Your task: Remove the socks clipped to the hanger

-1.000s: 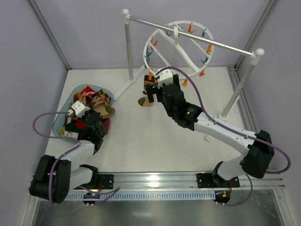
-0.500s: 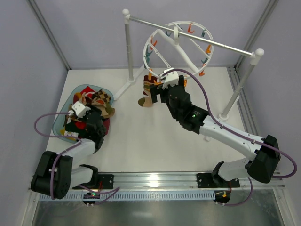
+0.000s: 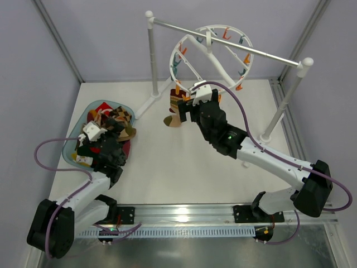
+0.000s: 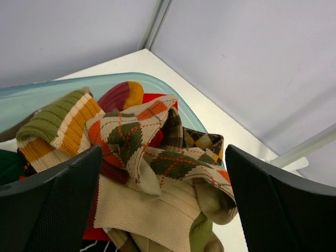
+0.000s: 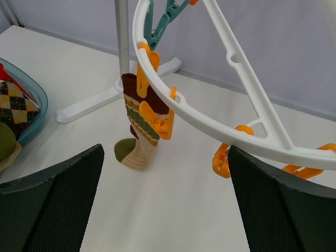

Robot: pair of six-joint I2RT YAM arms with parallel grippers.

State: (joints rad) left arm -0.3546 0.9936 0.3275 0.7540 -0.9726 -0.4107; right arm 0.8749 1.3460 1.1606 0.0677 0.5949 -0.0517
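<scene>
The left arm point(image 3: 83, 192) and right arm point(image 3: 268, 158) are white tubes with black joints; a purple cable point(image 3: 35, 156) loops off each; black mesh-textured fingers point(image 4: 52, 210).

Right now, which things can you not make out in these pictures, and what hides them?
Right wrist view: top hook and far rim of the hanger, cut off by the upper edge.
Right wrist view: cuff of the clipped sock, partly behind the orange clip.
Left wrist view: the socks in the tray; lower ones are covered by upper ones, so their number is unclear.

A white rail stand point(image 3: 153, 56) and teal tray point(image 4: 47, 90) share the table point(image 3: 167, 167).
</scene>
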